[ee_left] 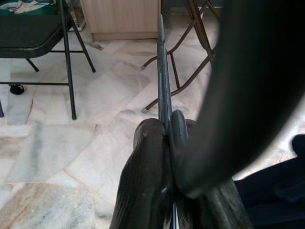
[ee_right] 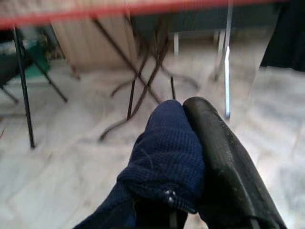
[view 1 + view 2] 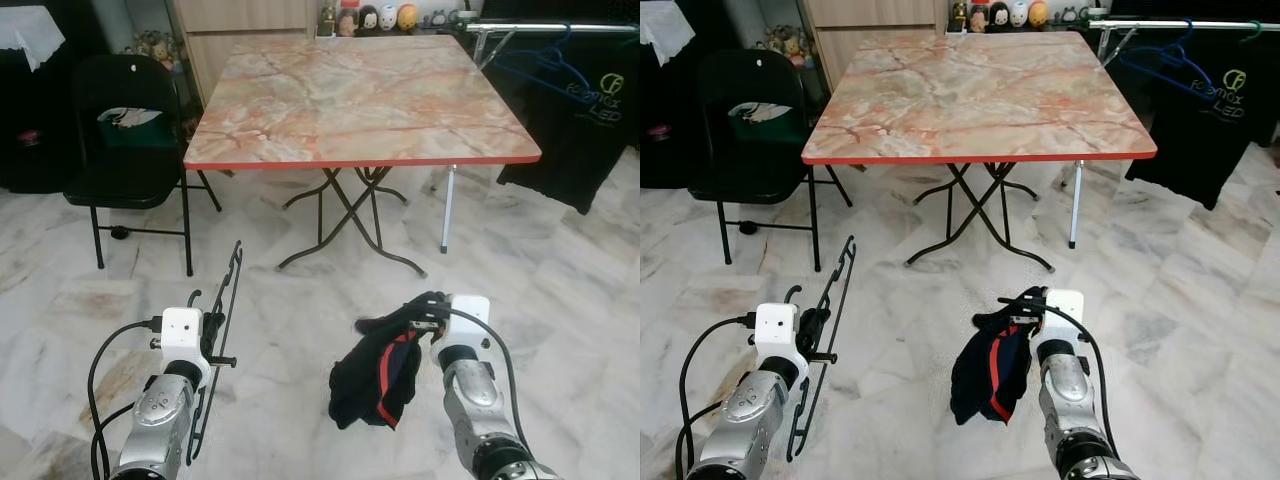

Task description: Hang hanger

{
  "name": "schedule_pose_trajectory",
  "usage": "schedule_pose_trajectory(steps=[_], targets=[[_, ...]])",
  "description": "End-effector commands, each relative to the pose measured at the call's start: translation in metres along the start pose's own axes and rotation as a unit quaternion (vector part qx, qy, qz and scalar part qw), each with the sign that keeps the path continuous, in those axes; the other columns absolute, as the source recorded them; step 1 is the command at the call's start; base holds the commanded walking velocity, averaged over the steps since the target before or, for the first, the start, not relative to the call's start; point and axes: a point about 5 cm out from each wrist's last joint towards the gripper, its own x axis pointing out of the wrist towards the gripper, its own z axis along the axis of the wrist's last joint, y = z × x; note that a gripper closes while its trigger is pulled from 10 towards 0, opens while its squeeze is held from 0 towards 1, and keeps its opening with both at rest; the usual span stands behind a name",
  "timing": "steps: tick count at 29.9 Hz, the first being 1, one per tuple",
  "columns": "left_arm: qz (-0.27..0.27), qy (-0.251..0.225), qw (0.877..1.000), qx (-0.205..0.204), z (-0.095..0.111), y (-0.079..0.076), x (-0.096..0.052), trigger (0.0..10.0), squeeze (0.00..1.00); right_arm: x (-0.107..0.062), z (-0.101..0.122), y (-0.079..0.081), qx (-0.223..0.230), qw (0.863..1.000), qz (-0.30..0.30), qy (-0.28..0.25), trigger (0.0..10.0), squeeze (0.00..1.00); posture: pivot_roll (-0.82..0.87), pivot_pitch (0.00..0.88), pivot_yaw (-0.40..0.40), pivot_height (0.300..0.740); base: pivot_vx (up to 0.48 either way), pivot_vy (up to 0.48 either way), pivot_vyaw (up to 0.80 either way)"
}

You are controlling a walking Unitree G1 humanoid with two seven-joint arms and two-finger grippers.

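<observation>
One black hanger (image 3: 215, 340) stands in the lower left of the left eye view, pinched between the two black fingers of the left gripper (image 3: 214, 345). The left wrist view shows those fingers (image 1: 152, 157) pressed flat together on the hanger's thin edge. The hanger's long axis runs steeply up the frame, from beside the silver left forearm at the bottom to a tip high above the gripper, leaning slightly right and away toward the table; its small hook curls out to the left by the white wrist housing.

The right gripper (image 3: 428, 312), in the lower middle-right of the frame, is clamped on one dark navy garment (image 3: 378, 375) with red trim, which hangs in a bunched fold below and left of it, over the marble floor (image 3: 560, 300). In the right wrist view, one black finger (image 2: 224, 157) lies tight against the navy knit cloth.

One folding table (image 3: 360, 100) with an orange-veined marble-pattern top and red edge fills the upper middle. One black folding chair (image 3: 125, 130) stands at the upper left. At the upper right, one metal rail (image 3: 550, 29) carries one blue hanger (image 3: 545, 62) and a black T-shirt (image 3: 580, 130) whose pale print is partly legible; the letters "LED" can be made out, the rest cannot. A row of small figurines (image 3: 370, 18) sits at the top behind the table; their count is unclear.
</observation>
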Motion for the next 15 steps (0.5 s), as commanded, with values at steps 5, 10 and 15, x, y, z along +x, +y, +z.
schedule_pose_trajectory(steps=[5,10,15], targets=[[0.003,-0.011,1.000,0.008,0.001,0.003,-0.003,10.0,0.00,0.006,0.043,-0.002,-0.028,0.993,0.005,-0.117,10.0,0.00,0.07,0.004,0.028,0.740,0.000,0.000,0.00],[0.004,-0.015,1.000,0.009,0.002,0.003,-0.004,10.0,0.00,-0.002,0.065,-0.003,-0.060,0.982,0.008,-0.177,10.0,0.00,0.06,0.000,0.026,0.740,0.103,0.000,0.00],[0.006,-0.015,1.000,0.010,0.001,0.004,-0.004,10.0,0.00,-0.002,0.089,-0.001,-0.072,0.972,0.003,-0.223,10.0,0.00,0.06,0.000,0.026,0.740,0.287,0.000,0.00]])
